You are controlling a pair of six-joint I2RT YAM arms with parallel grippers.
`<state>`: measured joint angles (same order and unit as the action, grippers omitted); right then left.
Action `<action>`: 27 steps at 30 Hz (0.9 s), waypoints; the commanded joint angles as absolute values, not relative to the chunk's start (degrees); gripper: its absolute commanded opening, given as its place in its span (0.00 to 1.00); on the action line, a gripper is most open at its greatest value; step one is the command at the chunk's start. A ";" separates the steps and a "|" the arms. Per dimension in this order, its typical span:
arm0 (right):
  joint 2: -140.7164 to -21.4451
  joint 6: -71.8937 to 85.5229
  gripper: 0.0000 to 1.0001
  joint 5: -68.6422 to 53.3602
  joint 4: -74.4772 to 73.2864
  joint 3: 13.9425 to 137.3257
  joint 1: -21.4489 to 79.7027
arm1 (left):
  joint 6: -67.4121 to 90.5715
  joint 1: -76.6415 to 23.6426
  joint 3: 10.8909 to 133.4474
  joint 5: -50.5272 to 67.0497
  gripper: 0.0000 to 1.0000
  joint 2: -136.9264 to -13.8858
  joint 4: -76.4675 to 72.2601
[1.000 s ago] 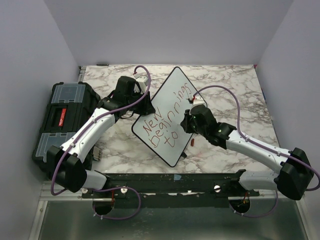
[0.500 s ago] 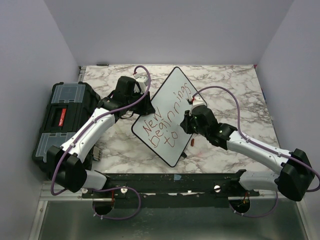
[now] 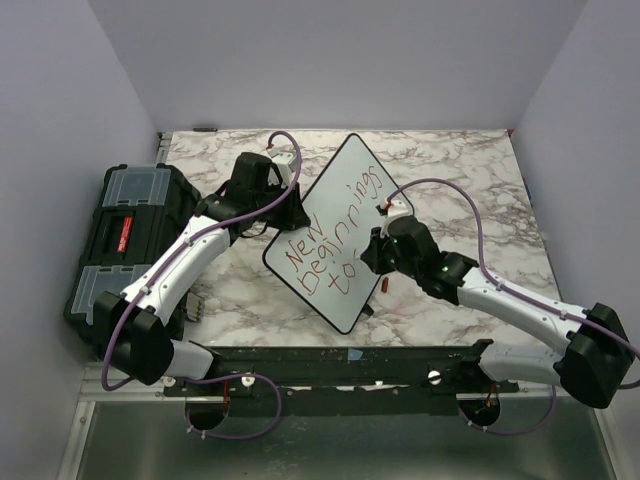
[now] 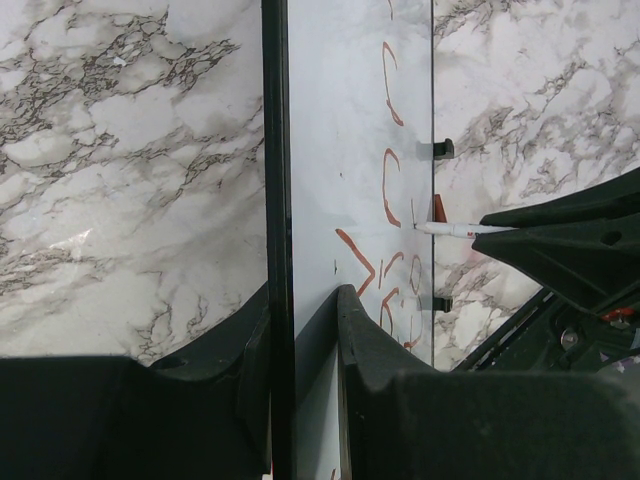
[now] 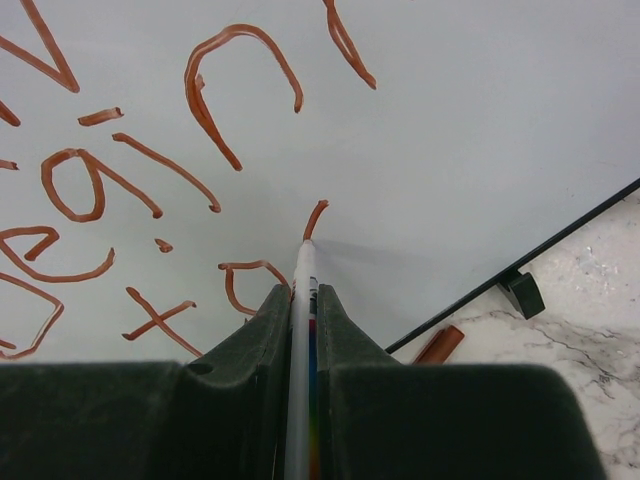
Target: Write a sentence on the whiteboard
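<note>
The whiteboard (image 3: 343, 172) lies tilted diagonally on the marble table, with the red sentence (image 3: 325, 250) reading "New Beginnings to" plus a short fresh stroke. My left gripper (image 3: 296, 212) is shut on the board's black-framed left edge (image 4: 276, 150), with its fingers (image 4: 352, 320) pinching it. My right gripper (image 3: 373, 251) is shut on a white marker (image 5: 304, 290). The marker's tip touches the whiteboard (image 5: 480, 120) at the foot of a short curved red stroke (image 5: 316, 215), right of the "to" (image 5: 200, 295). The marker also shows in the left wrist view (image 4: 452, 228).
A black toolbox (image 3: 125, 235) stands at the table's left edge beside the left arm. A red marker cap (image 3: 383, 284) lies on the marble just off the board's lower right edge, and it also shows in the right wrist view (image 5: 438, 344). Grey walls enclose the table.
My right gripper has shifted slightly toward the near side along the board with the marker, adding a short stroke after "to". The left gripper and the board have stayed put.
</note>
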<state>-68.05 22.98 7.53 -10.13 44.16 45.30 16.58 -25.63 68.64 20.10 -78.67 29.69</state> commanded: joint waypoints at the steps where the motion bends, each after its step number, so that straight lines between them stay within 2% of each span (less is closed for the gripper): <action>1: -68.79 24.16 0.01 5.23 -12.18 41.69 45.62 | 7.21 -27.42 66.65 13.10 0.00 -80.66 36.21; 12: -68.67 24.55 0.01 9.53 -13.95 42.13 45.64 | 7.20 -27.46 66.80 13.01 0.00 -80.83 36.21; 27: -74.23 23.24 0.01 13.25 -14.33 51.44 45.66 | 7.14 -27.51 66.80 13.01 0.00 -80.90 36.25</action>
